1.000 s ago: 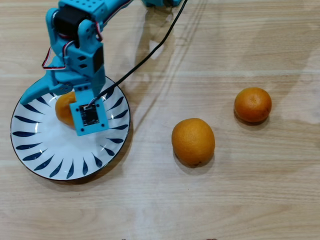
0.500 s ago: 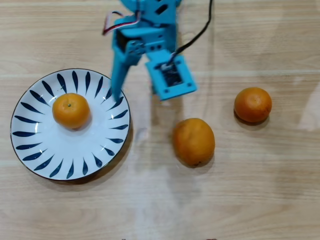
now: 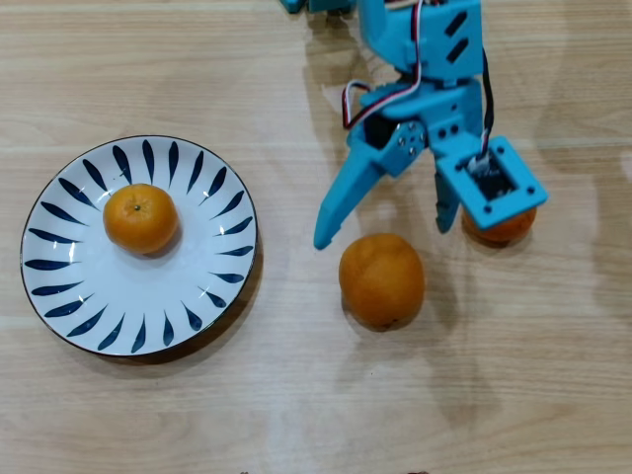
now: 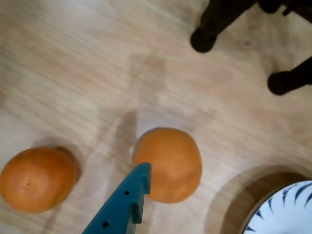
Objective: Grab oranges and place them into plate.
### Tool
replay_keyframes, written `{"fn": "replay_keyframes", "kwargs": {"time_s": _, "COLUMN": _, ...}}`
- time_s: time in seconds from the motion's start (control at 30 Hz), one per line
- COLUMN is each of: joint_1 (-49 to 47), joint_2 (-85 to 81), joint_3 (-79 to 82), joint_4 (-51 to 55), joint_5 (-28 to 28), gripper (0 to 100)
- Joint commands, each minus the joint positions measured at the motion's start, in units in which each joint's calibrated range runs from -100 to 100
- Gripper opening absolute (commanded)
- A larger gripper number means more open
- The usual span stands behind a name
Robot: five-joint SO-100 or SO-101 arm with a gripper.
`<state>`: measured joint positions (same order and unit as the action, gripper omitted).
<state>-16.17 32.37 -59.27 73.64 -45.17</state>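
Observation:
The white plate [image 3: 59,286] with blue leaf strokes lies at the left in the overhead view and holds one small orange [image 3: 141,217]. The large orange [image 3: 381,279] lies on the table right of the plate. Another small orange [image 3: 504,227] lies further right, partly hidden under the arm's camera housing. My blue gripper [image 3: 385,231] is open and empty, its jaws spread just beyond the large orange. The wrist view shows one blue finger [image 4: 127,197] in front of the large orange [image 4: 170,163], the small orange [image 4: 38,178] at the left and the plate's rim [image 4: 285,212] at the bottom right.
The table is light wood. The arm's base stands at the top edge of the overhead view [image 3: 326,5]. Two dark legs [image 4: 209,29] [image 4: 287,80] stand at the top right of the wrist view.

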Motion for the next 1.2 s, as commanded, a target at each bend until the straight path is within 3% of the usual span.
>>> {"fn": "replay_keyframes", "kwargs": {"time_s": 0.0, "joint_1": -0.28, "joint_2": -0.84, "joint_3": 8.53, "joint_4": -6.91, "joint_5": -0.36, "gripper": 50}}
{"fn": "replay_keyframes", "kwargs": {"time_s": 0.3, "joint_1": 0.04, "joint_2": -0.34, "joint_3": 26.0, "joint_4": -21.34, "joint_5": -2.19, "gripper": 50}}
{"fn": "replay_keyframes", "kwargs": {"time_s": 0.6, "joint_1": -1.01, "joint_2": 4.31, "joint_3": 29.53, "joint_4": -22.03, "joint_5": -6.52, "gripper": 50}}
{"fn": "replay_keyframes", "kwargs": {"time_s": 1.0, "joint_1": -1.25, "joint_2": 5.75, "joint_3": 29.44, "joint_4": -23.84, "joint_5": -6.73, "gripper": 49}}
{"fn": "replay_keyframes", "kwargs": {"time_s": 1.17, "joint_1": -1.57, "joint_2": 5.83, "joint_3": 29.53, "joint_4": -26.24, "joint_5": -6.73, "gripper": 42}}
